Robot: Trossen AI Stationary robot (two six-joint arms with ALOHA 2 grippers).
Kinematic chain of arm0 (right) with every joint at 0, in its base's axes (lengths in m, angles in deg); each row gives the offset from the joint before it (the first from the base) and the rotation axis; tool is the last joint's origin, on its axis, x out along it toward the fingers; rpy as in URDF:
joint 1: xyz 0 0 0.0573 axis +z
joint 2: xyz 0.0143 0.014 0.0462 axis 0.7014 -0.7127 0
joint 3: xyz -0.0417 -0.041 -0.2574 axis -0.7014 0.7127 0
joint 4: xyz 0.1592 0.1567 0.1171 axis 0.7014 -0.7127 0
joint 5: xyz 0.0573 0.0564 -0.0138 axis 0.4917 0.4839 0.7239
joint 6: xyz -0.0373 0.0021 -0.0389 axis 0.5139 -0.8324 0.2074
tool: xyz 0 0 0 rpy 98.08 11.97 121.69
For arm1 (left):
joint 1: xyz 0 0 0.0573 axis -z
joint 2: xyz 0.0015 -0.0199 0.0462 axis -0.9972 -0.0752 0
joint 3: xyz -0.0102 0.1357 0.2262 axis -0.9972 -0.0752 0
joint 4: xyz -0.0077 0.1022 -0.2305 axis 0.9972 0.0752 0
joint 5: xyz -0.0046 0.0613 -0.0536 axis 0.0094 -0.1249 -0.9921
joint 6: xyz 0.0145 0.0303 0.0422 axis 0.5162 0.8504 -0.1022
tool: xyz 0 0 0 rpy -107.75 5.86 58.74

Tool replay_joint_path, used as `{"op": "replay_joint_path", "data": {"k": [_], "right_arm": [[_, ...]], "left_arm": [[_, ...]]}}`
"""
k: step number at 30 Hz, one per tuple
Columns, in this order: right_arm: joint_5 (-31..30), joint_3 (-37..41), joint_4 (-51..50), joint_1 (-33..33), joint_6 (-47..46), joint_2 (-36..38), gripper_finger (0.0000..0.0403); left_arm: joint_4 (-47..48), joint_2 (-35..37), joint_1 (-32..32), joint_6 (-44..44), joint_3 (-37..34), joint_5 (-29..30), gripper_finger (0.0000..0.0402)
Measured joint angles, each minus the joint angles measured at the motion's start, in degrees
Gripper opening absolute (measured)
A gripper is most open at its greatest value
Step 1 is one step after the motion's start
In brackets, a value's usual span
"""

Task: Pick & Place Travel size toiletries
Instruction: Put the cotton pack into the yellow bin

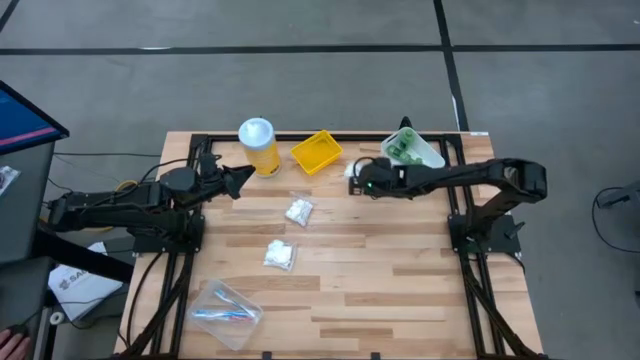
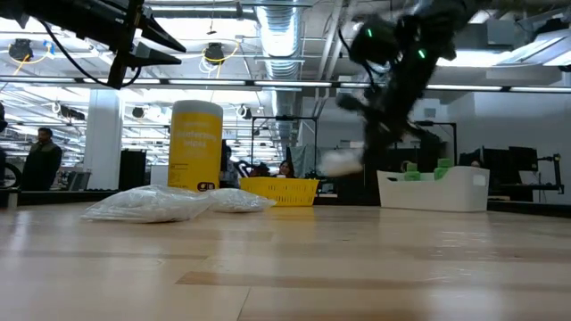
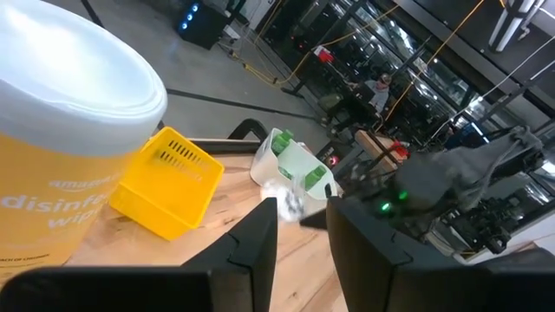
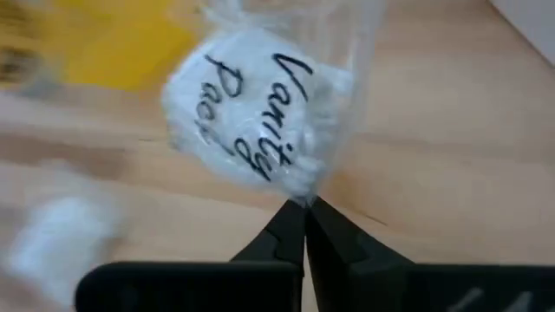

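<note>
**Three packets, one lifted**

On tabletop [image 1: 380, 290], left to right: one clear bin of toothbrushes, left pincer [image 1: 238, 181] parted beside one yellow jar [image 1: 258, 145], two packets [image 1: 279, 255] [image 1: 298, 211] lying, one yellow tray [image 1: 317, 151], right pincer [image 4: 303, 212] clamped on third packet [image 4: 260, 113], one white bin [image 1: 428, 152] of green bottles [image 1: 405, 150].

The high view looks straight down on the whole wooden worktop [image 1: 380, 280] from well above, while the low view sits at worktop height, facing level across it into the room. Both share the yellow jar [image 1: 259, 146] and yellow tray [image 1: 317, 151]. The left wrist view faces those too; the right wrist view looks close past its fingers [image 4: 290, 234].
</note>
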Motion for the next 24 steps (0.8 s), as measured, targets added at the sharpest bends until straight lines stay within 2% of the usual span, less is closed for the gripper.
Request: {"op": "replay_joint_path", "data": {"k": [5, 10, 15, 18, 24], "right_arm": [[1.4, -10.1, -0.1, -3.0, 11.9, -2.1, 0.0], [3.4, -21.1, -1.8, -7.2, 21.4, -9.3, 0.0], [5.7, -32.1, -4.8, -10.1, 27.8, -18.4, 0.0], [5.9, -38.1, -10.1, -11.3, 30.2, -23.2, 0.0], [6.7, -45.2, -16.6, -11.9, 35.0, -28.9, 0.0]], "left_arm": [[-0.3, 0.0, 0.0, 0.0, 0.0, 0.0, 0.01], [-0.3, 0.0, 0.0, 0.0, 0.0, 0.0, 0.01], [-0.4, 0.0, 0.0, 0.0, 0.0, 0.0, 0.01], [-0.6, 0.0, 0.0, 0.0, 0.0, 0.0, 0.01], [-0.7, 0.0, 0.0, 0.0, 0.0, 0.0, 0.01]]}}
